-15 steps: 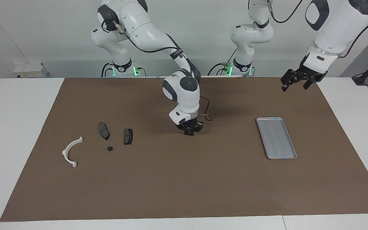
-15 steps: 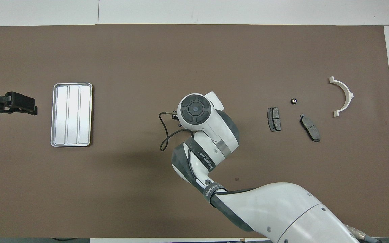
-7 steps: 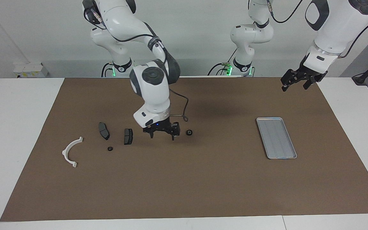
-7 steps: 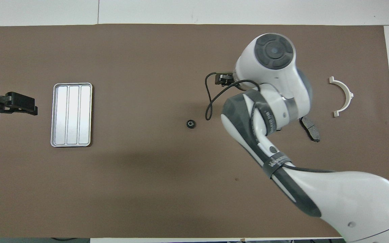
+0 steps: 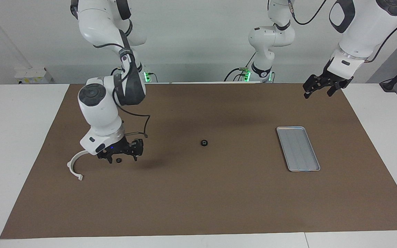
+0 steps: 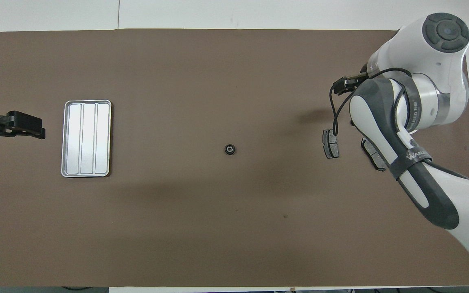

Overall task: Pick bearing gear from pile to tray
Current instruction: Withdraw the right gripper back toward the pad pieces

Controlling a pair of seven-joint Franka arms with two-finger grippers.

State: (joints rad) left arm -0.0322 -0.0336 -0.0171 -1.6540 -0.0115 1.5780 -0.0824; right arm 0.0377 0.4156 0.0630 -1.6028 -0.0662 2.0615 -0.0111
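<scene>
right pincer (image 5: 120, 157): open, low, empty | left pincer (image 5: 319, 90): open, raised, waiting

Tray (image 6: 87, 138) seen empty on brown mat (image 6: 177, 228), near mat's edge at left arm's end. Left gripper (image 6: 35, 127) held over mat beside tray. Small black round piece (image 6: 229, 149) at mat's middle. Brake pad (image 6: 330, 143) exposed; second brake pad (image 6: 372, 154) partly covered by right arm (image 6: 413, 118).

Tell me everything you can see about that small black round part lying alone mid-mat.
The small black round part is a dark ring with a paler centre, seen best in the overhead view. It lies flat on the brown mat, alone, roughly midway between the tray and the pile. Nothing touches it.
</scene>
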